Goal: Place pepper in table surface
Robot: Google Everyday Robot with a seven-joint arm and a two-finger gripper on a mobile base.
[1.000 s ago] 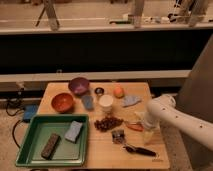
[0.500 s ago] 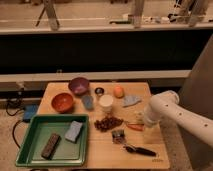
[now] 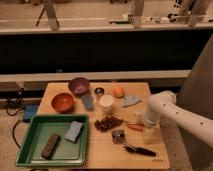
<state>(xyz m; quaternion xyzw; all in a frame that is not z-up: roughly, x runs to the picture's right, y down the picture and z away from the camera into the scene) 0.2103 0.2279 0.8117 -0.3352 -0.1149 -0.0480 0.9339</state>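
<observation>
The pepper (image 3: 135,127), slim and orange-red, lies flat on the light tan table surface (image 3: 100,155) right of the middle. My white arm reaches in from the right. Its gripper (image 3: 146,125) hangs at the arm's end just right of the pepper, close above the table. A pale yellow elongated item (image 3: 149,136) sits just below the gripper. I cannot tell whether the gripper touches the pepper.
A green tray (image 3: 30,150) at front left holds a blue sponge (image 3: 73,131) and a dark bar (image 3: 50,145). Also on the table are a purple bowl (image 3: 79,85), an orange bowl (image 3: 62,102), a white cup (image 3: 105,104), an orange fruit (image 3: 118,91), a brown cluster (image 3: 107,123) and a black-handled tool (image 3: 139,149).
The arm's end has shifted only slightly near the pepper. The pepper lies in the same spot on the table.
</observation>
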